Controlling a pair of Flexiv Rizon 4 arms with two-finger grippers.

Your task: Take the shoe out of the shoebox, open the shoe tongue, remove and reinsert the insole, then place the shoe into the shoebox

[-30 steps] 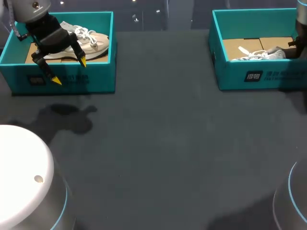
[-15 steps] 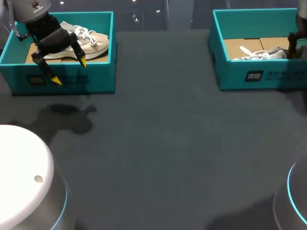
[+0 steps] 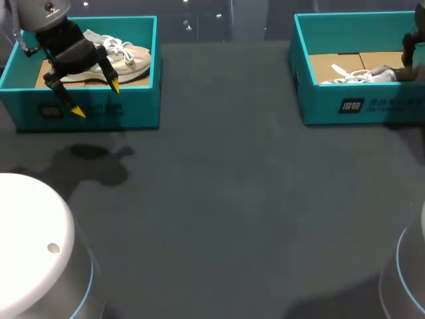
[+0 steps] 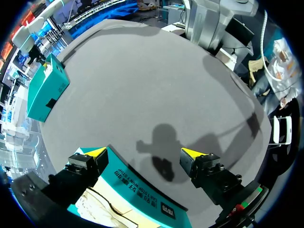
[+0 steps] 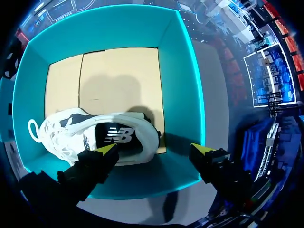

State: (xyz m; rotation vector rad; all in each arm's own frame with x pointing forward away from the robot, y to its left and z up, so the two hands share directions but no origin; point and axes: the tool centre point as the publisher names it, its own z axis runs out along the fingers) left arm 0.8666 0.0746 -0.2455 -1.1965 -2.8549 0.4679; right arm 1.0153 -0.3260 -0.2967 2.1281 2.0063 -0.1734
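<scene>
Far across the table (image 3: 219, 186) from the right shoebox (image 3: 358, 106), at the other end, sits a second blue box (image 3: 133, 106) with a tan shoe (image 3: 129, 60) inside. The left gripper (image 3: 96, 98) hangs over that box's front wall. Its fingers are spread wide and it holds nothing. It has not moved at all in the last second.

Now look at the right shoebox. The white shoe (image 3: 358, 74) stands upright inside, on the brown cardboard floor, close to the box's front wall. It sits just where it was a second ago.

The right arm did move. A second ago it was low, down near the heel of the shoe. Now it has gone up and back toward the far right side of the right shoebox. From its own camera, the right gripper (image 5: 155, 148) is above the box, looking down at the shoe. Its fingers are spread apart with nothing between them.

So I think the shoe is already back in the box. The very last step is done. The gripper likely only has to move clear and leave the shoe there.
</scene>
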